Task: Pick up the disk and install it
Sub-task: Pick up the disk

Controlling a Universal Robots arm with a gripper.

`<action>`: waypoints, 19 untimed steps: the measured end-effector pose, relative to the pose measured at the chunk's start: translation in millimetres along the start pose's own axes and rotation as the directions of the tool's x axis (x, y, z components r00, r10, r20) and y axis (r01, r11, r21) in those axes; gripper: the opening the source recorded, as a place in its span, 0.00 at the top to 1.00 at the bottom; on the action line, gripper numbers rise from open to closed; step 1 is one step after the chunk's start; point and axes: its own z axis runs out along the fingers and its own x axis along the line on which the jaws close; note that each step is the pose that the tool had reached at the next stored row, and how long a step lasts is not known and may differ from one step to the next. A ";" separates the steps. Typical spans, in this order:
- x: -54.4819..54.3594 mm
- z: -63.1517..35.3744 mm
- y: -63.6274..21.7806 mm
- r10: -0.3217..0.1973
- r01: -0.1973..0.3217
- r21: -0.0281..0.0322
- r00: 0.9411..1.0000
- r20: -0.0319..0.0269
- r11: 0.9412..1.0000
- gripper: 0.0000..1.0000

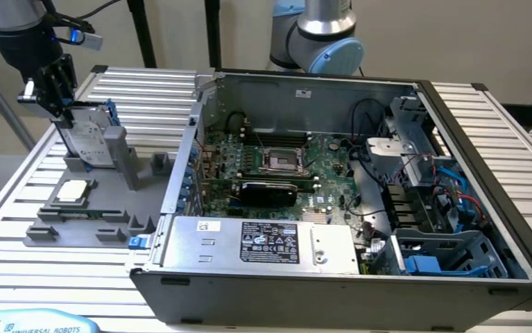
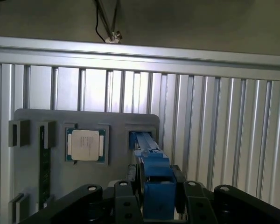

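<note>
Pale blue casing (image 1: 35, 322) printed "UNIVERSAL ROBOTS" juts into the corner closest to the exterior camera, at the edge of a ribbed aluminium desk (image 1: 497, 132). Dominating the desk is a computer case (image 1: 340, 295) lying with its side panel off. Inside it are a green circuit board (image 1: 275, 156), a silver power supply box (image 1: 256, 243) with a black label along the near wall, and blue drive bays (image 1: 442, 260) at the exterior view's right. Behind the case rises a grey robot arm joint (image 1: 326, 41) with a blue cap. On the desk at the exterior view's left, just beside the case, lies a flat grey holder (image 1: 108, 208) with raised slots. The disk (image 1: 91, 139) stands upright on its edge in a slot at the holder's far end, white label towards the exterior camera, blue bracket along its edge. The end effector (image 2: 157, 182) hangs over the disk and straddles the blue bracket from both sides, as the wrist view shows; it has closed onto the bracket. A square silver chip (image 1: 74, 189) rests in a recess mid-holder, near the disk. A thin green memory strip (image 2: 45, 163) sits in a slot beside the chip, on the side away from the disk.
</note>
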 end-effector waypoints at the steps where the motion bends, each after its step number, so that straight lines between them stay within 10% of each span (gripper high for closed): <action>1: 0.0 0.0 0.0 0.000 0.000 0.000 1.000 0.000 1.000 0.59; 19: 2.4 -0.1 0.1 0.001 -0.001 0.000 1.000 0.000 1.000 0.67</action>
